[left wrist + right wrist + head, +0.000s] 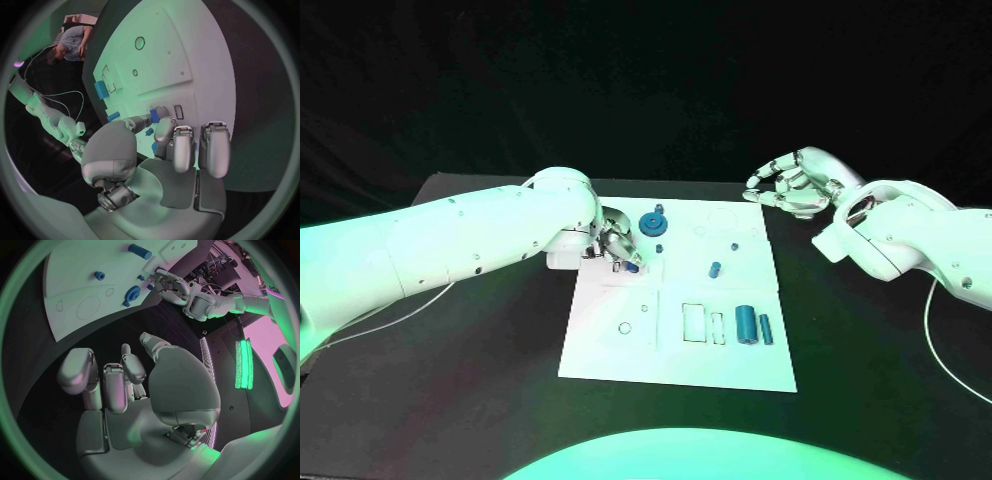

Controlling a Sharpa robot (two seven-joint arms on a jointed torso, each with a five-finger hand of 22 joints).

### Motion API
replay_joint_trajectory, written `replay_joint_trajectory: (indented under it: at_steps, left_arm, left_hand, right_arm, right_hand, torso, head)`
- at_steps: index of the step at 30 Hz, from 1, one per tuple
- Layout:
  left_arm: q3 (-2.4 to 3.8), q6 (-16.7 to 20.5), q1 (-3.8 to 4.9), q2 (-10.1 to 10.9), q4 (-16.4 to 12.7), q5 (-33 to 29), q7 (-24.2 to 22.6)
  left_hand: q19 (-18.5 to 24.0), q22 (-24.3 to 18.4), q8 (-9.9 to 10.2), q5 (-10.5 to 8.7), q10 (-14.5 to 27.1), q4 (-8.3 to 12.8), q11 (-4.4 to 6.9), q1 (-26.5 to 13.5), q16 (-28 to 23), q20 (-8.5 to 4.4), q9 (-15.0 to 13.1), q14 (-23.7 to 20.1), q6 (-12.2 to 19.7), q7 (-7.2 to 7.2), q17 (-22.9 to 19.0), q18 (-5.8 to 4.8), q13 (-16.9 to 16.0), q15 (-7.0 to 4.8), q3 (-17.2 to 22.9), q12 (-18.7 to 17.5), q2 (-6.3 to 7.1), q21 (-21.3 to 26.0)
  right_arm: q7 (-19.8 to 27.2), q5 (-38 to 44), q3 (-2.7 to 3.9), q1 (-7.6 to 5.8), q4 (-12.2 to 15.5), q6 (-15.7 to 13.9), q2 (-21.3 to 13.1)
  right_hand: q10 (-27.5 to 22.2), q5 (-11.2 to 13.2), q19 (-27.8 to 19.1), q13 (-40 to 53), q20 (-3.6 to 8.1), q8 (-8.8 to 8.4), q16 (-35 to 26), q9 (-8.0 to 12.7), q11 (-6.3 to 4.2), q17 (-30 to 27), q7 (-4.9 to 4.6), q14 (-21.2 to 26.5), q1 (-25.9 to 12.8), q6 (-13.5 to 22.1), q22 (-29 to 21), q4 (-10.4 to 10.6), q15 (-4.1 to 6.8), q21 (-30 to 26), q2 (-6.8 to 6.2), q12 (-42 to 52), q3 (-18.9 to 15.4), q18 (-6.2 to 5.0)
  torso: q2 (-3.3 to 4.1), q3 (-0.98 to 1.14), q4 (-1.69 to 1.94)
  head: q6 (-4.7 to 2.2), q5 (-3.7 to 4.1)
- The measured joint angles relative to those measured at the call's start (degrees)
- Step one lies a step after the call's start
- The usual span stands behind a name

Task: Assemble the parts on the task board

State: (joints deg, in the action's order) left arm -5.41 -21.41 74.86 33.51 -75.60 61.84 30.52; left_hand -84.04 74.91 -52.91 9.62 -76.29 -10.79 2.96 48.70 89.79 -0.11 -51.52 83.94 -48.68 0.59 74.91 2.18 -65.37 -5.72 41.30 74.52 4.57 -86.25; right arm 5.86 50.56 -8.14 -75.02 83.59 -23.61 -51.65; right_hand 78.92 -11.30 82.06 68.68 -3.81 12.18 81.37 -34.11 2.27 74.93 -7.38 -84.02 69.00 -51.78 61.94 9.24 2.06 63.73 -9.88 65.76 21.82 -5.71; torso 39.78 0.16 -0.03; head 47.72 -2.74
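Observation:
The white task board [678,345] lies in the middle of the table. My left hand [616,243] hovers over its far left part and pinches a small blue part [632,267] [154,116] between thumb and fingers. A blue gear [655,224] [132,293] stands just beyond that hand. A small blue peg [715,268] [99,275] sits mid-board. Two blue cylinders [754,325] [101,90] lie near the board's right edge. My right hand [790,185] [125,385] hangs off the board's far right corner, fingers curled in, holding nothing.
Outlined slots and small holes [695,322] mark the near half of the board. Black table [473,350] surrounds the board on every side. A thin white cable [935,330] trails from the right arm over the table.

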Motion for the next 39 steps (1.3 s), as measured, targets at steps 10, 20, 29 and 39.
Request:
replay_joint_trajectory:
  at_steps: [10, 20, 29, 39]
  left_arm:
    - [-0.02, 0.05, -0.02, -0.02, 0.14, 0.0, 0.02]
    - [-0.03, 0.28, -0.05, -0.11, 0.53, -0.13, 0.02]
    - [-0.03, 0.47, -0.05, -0.16, 0.57, -0.21, 0.02]
    - [-0.04, 0.52, -0.06, -0.12, 0.53, -0.33, 0.02]
  left_hand:
    - [0.0, 0.0, -0.11, 0.0, 0.0, -1.58, 0.0, -1.48, 0.0, 0.0, 0.06, 0.0, -0.09, -0.09, 0.0, 0.0, 0.01, 0.0, -0.73, 0.0, -0.69, 0.0]
    - [0.0, 0.0, -0.11, 0.0, 0.0, -2.91, -0.01, -2.8, 0.0, 0.0, 0.06, 0.0, -0.39, 0.01, 0.0, -0.01, 0.01, 0.0, -1.92, 0.0, -0.56, 0.0]
    - [0.0, 0.0, -0.1, 0.0, 0.01, -3.11, -0.01, -3.26, 0.0, 0.01, 0.06, 0.0, -0.39, 0.01, 0.0, 0.0, 0.01, 0.01, -2.35, 0.0, -0.11, 0.0]
    - [0.0, 0.0, -0.1, 0.0, 0.01, -3.05, -0.01, -3.26, 0.0, 0.01, 0.06, 0.0, -0.38, 0.01, 0.0, 0.0, 0.02, 0.01, -2.74, 0.0, -0.11, 0.0]
  right_arm:
    - [0.0, 0.0, 0.0, 0.01, 0.06, 0.0, -0.05]
    - [0.01, 0.0, 0.0, 0.02, 0.13, 0.0, -0.14]
    - [0.01, 0.0, 0.0, 0.01, 0.16, 0.0, -0.18]
    - [0.01, 0.0, 0.0, 0.01, 0.16, 0.02, -0.21]
  right_hand:
    - [0.0, 0.0, 0.0, 0.0, 0.0, 0.0, 0.0, 0.0, 0.0, -0.01, 0.0, 0.0, 0.0, 0.0, 0.0, 0.0, 0.0, 0.0, 0.0, 0.0, 0.0, 0.0]
    - [0.0, 0.0, 0.0, 0.0, 0.0, 0.0, 0.0, 0.0, 0.0, -0.01, 0.0, 0.0, 0.0, 0.0, -0.01, 0.0, 0.0, 0.0, 0.0, 0.0, 0.0, 0.0]
    - [0.0, 0.0, 0.0, 0.0, 0.0, 0.0, 0.0, 0.0, 0.0, -0.02, 0.0, 0.0, 0.0, 0.0, -0.01, 0.0, 0.0, 0.0, 0.0, 0.0, 0.0, 0.0]
    - [0.0, 0.0, 0.0, 0.0, 0.0, 0.0, 0.0, 0.0, 0.0, -0.02, 0.0, 0.0, 0.0, 0.0, 0.16, 0.17, 0.0, 0.0, 0.0, -0.22, -0.17, 0.0]
  torso:
    - [0.04, 0.03, -0.02]
    - [0.04, 0.04, -0.07]
    - [0.01, 0.03, -0.04]
    - [-0.01, 0.01, -0.01]
  head:
    - [-0.06, -0.01]
    - [-0.02, 0.06]
    - [0.05, 0.15]
    - [0.01, 0.14]
